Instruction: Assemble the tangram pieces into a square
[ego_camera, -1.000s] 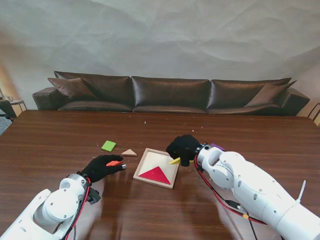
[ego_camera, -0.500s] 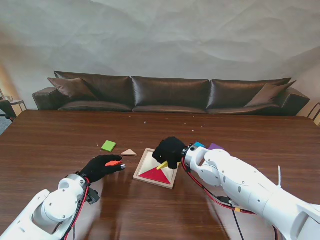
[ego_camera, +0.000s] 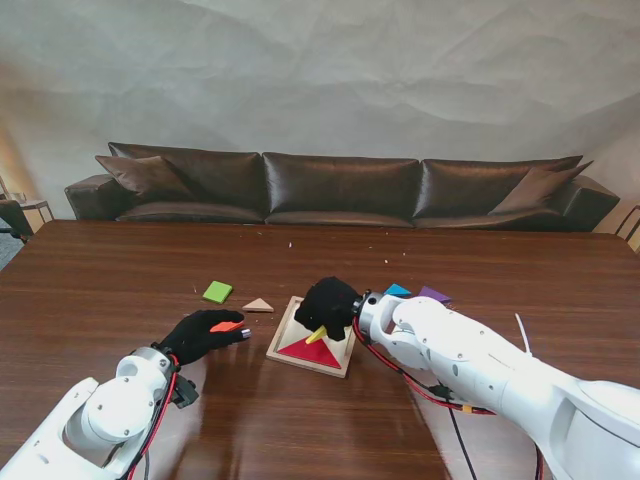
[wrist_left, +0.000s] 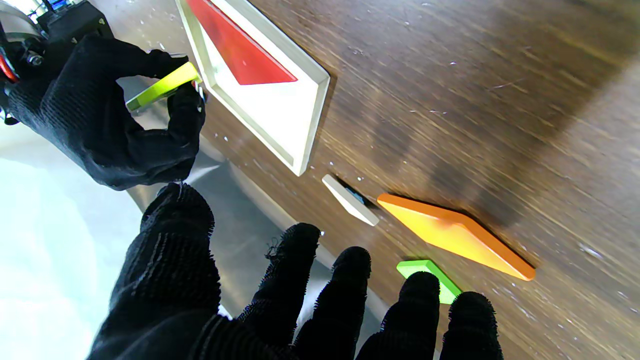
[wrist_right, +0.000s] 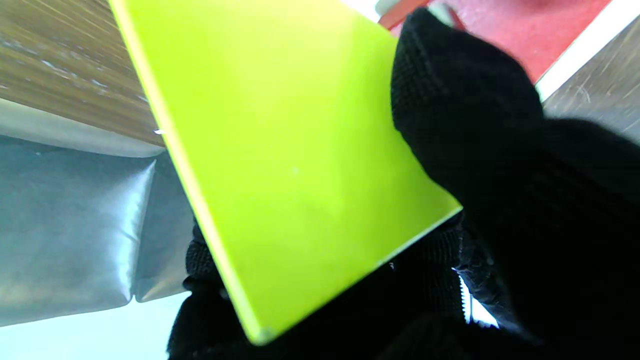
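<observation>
Right hand (ego_camera: 327, 303) is pinched shut on the yellow-green piece (ego_camera: 321, 332), held tilted over the wooden tray (ego_camera: 290, 322), just above the red triangle (ego_camera: 312, 350) lying in the tray's near half. Left hand (ego_camera: 203, 334) hovers above the table (ego_camera: 100, 290) left of the tray, fingers (wrist_left: 350, 280) spread and gripping nothing, with the orange piece (wrist_left: 452, 234) at its fingertips. Green square (ego_camera: 217, 292) and tan triangle (ego_camera: 258, 305) lie farther out on the left; blue piece (ego_camera: 397, 290) and purple piece (ego_camera: 433, 294) sit beyond the right arm.
</observation>
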